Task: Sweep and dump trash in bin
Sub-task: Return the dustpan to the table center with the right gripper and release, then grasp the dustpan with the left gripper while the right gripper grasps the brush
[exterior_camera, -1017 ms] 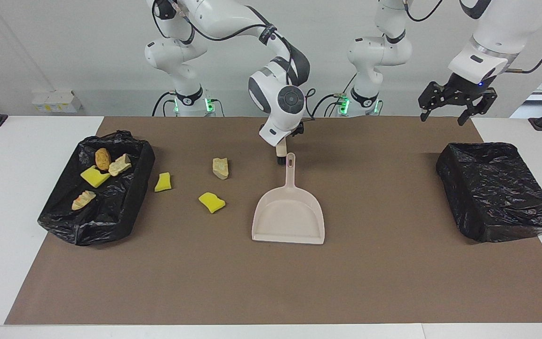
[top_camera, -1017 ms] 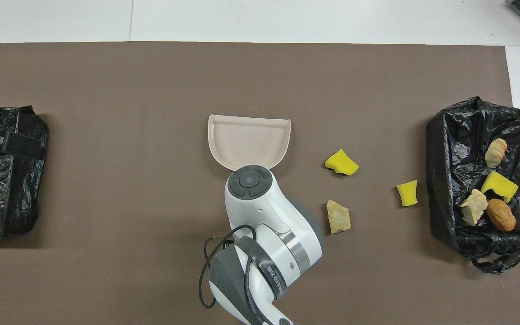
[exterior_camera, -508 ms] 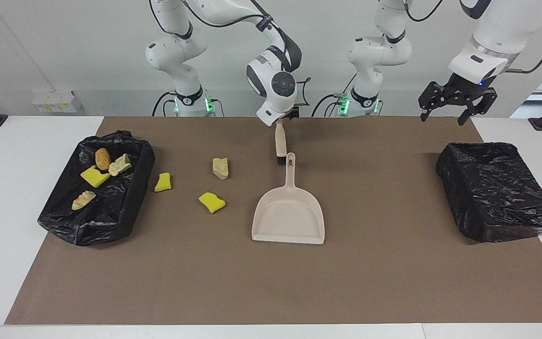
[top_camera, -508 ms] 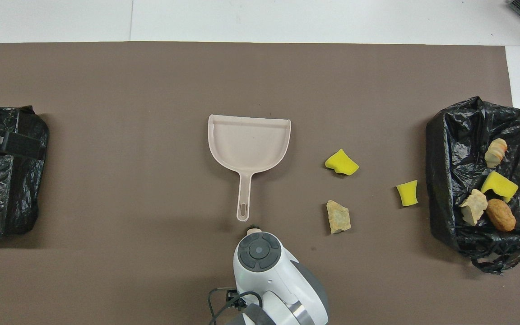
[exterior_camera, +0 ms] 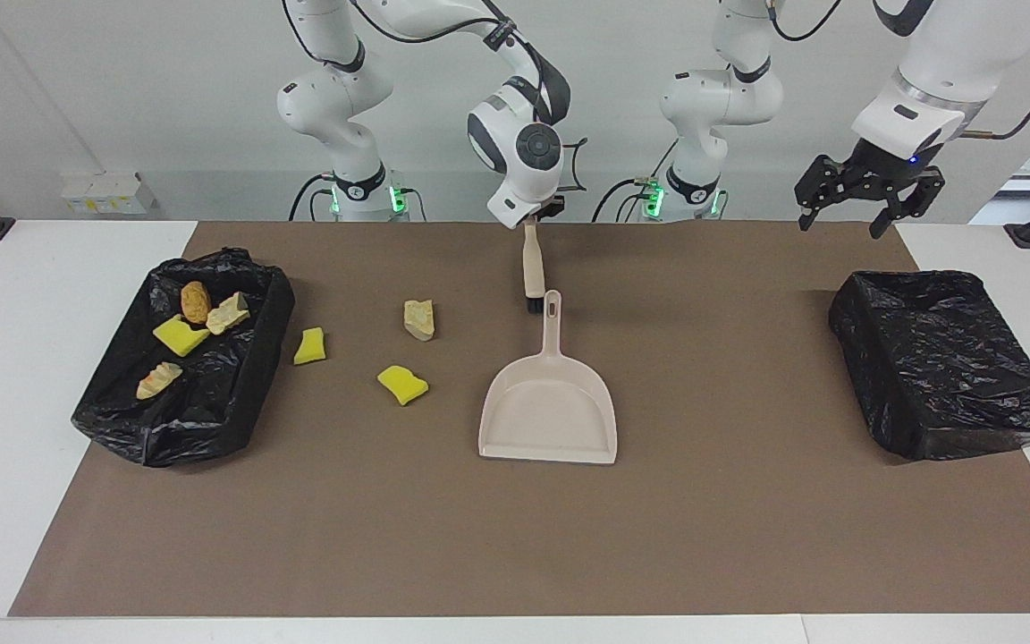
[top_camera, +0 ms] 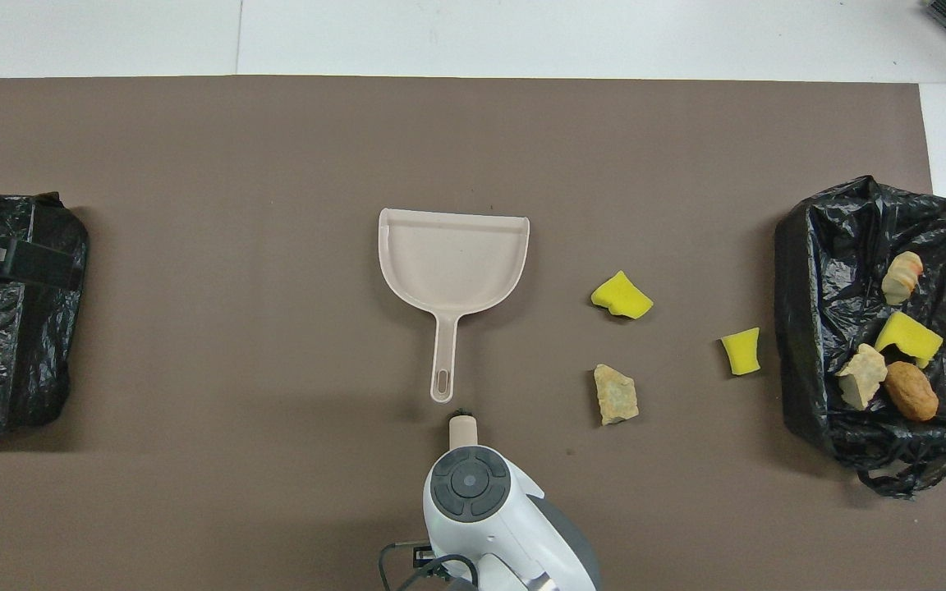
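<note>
Brown mat point(exterior_camera: 515, 537) across a white table, and from the facing camera both arms stand along the top of the frame. The left gripper point(exterior_camera: 864, 210) hangs in the upper right of the frame, jaws spread wide and holding nothing, up over the mat's corner above an empty black bin point(exterior_camera: 944, 367). The right gripper point(exterior_camera: 528, 222) sits top centre, right at the end of a brush point(exterior_camera: 532, 268). Whether it actually grips that handle, I cannot tell. The brush's dark bristles point down the frame, just beside the handle tip of the beige dustpan point(exterior_camera: 547, 411), which lies flat at the centre.

Now the trash: three pieces lie loose on the mat left of centre, a beige lump point(exterior_camera: 419, 319), a yellow chunk point(exterior_camera: 402, 385) below it and a second yellow chunk point(exterior_camera: 310, 346) just beside the lined bin point(exterior_camera: 193, 429) at the left of the frame. Four more pieces lie inside that bin.

On to the overhead camera, and everything flips. The dustpan point(top_camera: 452, 263) is at the centre, pan toward the top, with the brush tip point(top_camera: 462, 427) just below its handle. The right arm's wrist covers the rest of the brush at the bottom edge. The three loose pieces lie right of centre, the lined bin point(top_camera: 801, 328) with its four pieces at the right edge, the empty black bin point(top_camera: 5, 361) at the left edge.
</note>
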`<state>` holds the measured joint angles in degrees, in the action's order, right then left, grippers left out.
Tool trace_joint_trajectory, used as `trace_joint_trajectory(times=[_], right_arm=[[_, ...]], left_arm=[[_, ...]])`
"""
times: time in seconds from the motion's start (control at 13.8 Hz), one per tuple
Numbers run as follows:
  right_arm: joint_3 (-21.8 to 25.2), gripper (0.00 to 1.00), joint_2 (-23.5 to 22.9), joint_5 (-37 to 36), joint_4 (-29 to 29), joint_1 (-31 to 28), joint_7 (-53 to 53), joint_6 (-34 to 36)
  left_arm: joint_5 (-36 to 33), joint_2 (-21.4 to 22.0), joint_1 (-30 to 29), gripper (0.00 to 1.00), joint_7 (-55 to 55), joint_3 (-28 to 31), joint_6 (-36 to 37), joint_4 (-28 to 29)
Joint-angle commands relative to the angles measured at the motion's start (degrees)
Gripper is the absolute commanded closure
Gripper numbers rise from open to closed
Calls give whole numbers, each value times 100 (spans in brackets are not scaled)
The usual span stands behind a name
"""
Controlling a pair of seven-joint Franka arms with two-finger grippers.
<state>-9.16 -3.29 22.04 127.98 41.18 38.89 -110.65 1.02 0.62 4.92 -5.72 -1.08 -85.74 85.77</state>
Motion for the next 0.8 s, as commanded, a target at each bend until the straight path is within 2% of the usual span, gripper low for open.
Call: trace_joint_trajectory(times=[0.0, 0.22, 0.44, 0.58, 0.73], right_arm=[[-25, 61, 170, 160, 218, -5, 101, -167], [-25, 100, 197, 160, 263, -5, 101, -167], [-7, 100, 197, 160, 140, -57, 92, -71], [19, 100, 529, 116, 140, -302, 14, 314], [28, 100, 872, 2, 140, -750, -65, 631]], left_arm=[[-76, 70, 26, 0, -17, -102, -91, 150], [-67, 79, 491, 0, 70, -111, -582, 694], [-67, 18, 1114, 0, 806, -120, -1608, 1318], [-67, -96, 1466, 0, 1369, -120, -2181, 1635], [-67, -421, 1888, 0, 1652, -120, -2620, 1759]])
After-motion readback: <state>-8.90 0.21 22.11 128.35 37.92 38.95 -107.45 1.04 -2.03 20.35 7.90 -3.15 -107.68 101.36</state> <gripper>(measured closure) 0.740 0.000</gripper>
